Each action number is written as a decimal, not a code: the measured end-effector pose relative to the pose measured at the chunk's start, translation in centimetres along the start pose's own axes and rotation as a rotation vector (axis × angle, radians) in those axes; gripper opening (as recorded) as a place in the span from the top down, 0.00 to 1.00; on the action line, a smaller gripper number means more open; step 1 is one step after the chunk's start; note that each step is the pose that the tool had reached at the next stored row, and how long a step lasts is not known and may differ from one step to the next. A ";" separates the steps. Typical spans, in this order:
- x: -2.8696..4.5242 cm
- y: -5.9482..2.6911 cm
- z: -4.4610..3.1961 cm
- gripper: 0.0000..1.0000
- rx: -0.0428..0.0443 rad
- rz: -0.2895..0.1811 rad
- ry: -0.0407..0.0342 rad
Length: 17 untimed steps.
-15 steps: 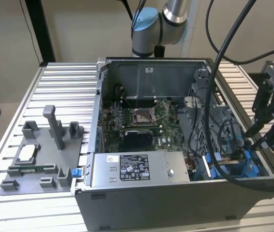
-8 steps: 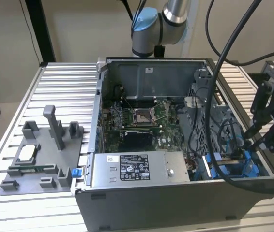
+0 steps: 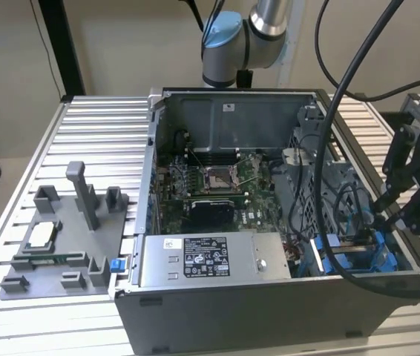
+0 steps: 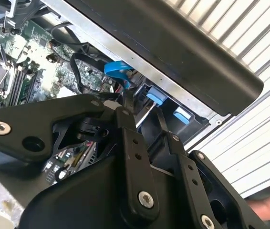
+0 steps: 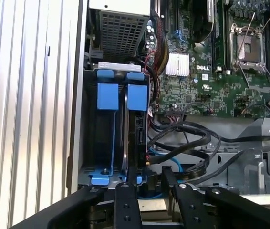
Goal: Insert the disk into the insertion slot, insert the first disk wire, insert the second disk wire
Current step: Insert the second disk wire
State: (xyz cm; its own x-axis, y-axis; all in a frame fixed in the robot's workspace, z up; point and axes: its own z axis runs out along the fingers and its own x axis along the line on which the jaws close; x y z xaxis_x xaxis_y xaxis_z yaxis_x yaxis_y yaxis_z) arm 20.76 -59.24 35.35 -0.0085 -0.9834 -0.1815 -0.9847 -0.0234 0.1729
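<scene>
While the black, link-armed gripper (image 3: 385, 213) hangs at the open end of the grey computer case (image 3: 269, 311), its two fingers (image 5: 128, 191) stand partway apart. In both wrist views the gap between them looks bare, with nothing pinched.

Straight ahead of the fingertips lies the insertion slot (image 5: 107, 98), the perforated grey metal bay with bright blue plastic rails. The disk (image 5: 137, 131), a flat drive in a blue carrier, seems to sit on edge inside that bay already, in the compartment nearer the green motherboard (image 5: 211, 90). The neighbouring compartment holds just a thin blue rail.

From where I stand the first step looks done, and the work in hand is the wiring. A flat blue cable (image 5: 172, 158) and a bundle of black cables (image 5: 192, 138) loop loose just beyond the fingertips, on the motherboard side. They lie close to the disk's near end. Whether either one is plugged into the disk I cannot make out.

The next move calls for a firm pinch on a small connector. It must be squared up with the disk's socket, and the spot is tight, with slack cable crowding the fingers on one side and the bay's blue rail on the other.
</scene>
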 end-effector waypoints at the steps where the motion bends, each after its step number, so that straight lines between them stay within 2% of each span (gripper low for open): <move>1: 0.00 0.00 0.01 0.00 -0.0006 0.000 -0.0015; 13: 0.01 -0.02 0.09 0.00 -0.0019 0.000 -0.0034; 14: 0.01 -0.02 0.09 1.00 -0.0020 0.000 -0.0038; 17: 0.01 -0.02 0.08 1.00 -0.0019 0.000 -0.0041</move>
State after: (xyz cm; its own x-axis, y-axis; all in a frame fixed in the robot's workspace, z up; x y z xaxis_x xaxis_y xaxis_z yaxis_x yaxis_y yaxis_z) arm 20.76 -59.23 35.27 -0.0088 -0.9826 -0.1855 -0.9843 -0.0242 0.1746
